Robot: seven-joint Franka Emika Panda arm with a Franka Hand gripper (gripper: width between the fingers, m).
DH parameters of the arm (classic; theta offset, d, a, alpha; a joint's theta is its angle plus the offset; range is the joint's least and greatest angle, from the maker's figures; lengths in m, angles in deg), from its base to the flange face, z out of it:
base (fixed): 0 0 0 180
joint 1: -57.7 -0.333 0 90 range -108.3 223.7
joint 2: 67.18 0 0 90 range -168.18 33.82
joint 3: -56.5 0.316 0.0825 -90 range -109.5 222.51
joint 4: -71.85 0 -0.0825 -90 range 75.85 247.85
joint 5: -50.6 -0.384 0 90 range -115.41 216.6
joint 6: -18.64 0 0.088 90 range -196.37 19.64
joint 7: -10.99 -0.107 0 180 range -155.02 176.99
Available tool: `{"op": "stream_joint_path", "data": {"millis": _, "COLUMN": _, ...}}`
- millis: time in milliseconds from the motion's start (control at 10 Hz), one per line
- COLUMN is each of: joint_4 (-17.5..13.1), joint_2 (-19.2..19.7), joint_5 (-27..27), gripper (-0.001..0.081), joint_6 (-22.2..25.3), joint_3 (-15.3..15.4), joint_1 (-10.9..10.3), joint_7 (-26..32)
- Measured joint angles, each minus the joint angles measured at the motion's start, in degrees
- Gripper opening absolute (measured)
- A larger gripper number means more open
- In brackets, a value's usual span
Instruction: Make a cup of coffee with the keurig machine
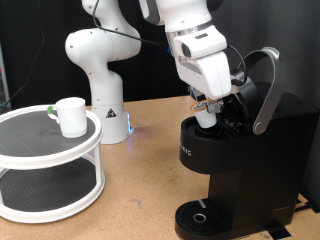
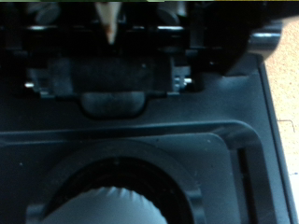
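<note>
Keurig machine point(image 1: 240, 160) stands on the tabletop point(image 1: 140, 205), lid raised, at the exterior view's right. Claw point(image 1: 207, 112) grips a white pod point(image 1: 207, 118) over its chamber. Cup point(image 1: 71, 116) sits on a white two-tier stand point(image 1: 50, 165), left.

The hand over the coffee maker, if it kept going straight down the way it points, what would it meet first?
Most likely the open pod chamber of the keurig machine. The hand holds a small white pod right over it, so the pod would touch first; depth is unclear.
</note>
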Motion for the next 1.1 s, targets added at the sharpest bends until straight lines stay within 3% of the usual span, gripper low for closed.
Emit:
{"op": "stream_joint_path", "data": {"millis": 800, "joint_4": -1.2, "joint_2": 0.9, "joint_5": -1.1, "gripper": 0.0434, "joint_6": 1.8, "joint_3": -0.3, "joint_1": 0.1, "joint_7": 0.3}}
{"op": "stream_joint_path", "data": {"millis": 1100, "joint_4": -1.9, "joint_2": 4.2, "joint_5": -1.0, "gripper": 0.0434, "joint_6": 1.3, "joint_3": 0.0, "joint_1": 0.0, "joint_7": 0.3}}
